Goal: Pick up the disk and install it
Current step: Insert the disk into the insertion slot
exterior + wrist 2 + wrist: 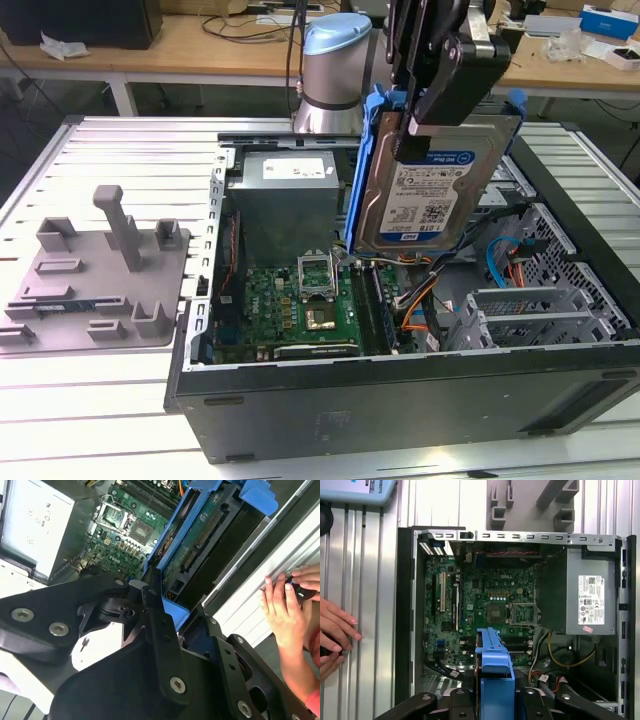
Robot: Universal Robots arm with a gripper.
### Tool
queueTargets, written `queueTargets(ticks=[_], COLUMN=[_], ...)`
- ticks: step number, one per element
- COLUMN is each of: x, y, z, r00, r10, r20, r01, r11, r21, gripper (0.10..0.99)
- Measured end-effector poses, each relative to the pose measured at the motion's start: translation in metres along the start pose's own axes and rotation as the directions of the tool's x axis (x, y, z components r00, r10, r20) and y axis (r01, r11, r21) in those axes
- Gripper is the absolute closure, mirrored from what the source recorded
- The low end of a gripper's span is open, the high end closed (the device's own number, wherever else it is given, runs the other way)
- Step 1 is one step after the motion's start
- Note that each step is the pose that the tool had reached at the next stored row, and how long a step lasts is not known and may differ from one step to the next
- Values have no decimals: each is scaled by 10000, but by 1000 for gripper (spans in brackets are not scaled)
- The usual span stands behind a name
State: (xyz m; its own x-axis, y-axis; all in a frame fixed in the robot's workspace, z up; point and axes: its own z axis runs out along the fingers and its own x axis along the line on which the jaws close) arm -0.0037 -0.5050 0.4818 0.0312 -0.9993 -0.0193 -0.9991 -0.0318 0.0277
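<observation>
Gripping the disk [430, 195] by its upper end, your gripper [425, 118] held it upright, slightly tilted, over the open computer case [400, 400], with the jaws clamped on the silver body and its blue carrier. In the exterior view the labelled face looked toward the camera, and the disk's lower edge hung above the case's interior, between the power supply [285, 205] and the metal drive cages [540, 310] at the exterior view's right. The motherboard [300, 300] lay exposed below. You could see the disk's circuit-board side [200, 540] in the second wrist view and the carrier's blue edge [495, 660] in the first wrist view. A grey tray [100, 280] with upright posts sat on the ribbed table [120, 150] beside the case, at the exterior view's left. A person's hand [282, 610] rested on the table just beside the case.
</observation>
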Motion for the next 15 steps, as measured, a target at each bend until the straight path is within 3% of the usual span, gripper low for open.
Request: queueTargets(ticks=[7, 9, 15], x=[23, 93, 191], y=[-19, -100, -229], z=[3, -1, -7], r00=[10000, 10000, 10000], r10=[1, 1, 1], r20=[-1, -1, -1], r01=[-1, -1, -1], r11=[10000, 10000, 10000], r21=[2, 2, 2], gripper=[718, 718, 718])
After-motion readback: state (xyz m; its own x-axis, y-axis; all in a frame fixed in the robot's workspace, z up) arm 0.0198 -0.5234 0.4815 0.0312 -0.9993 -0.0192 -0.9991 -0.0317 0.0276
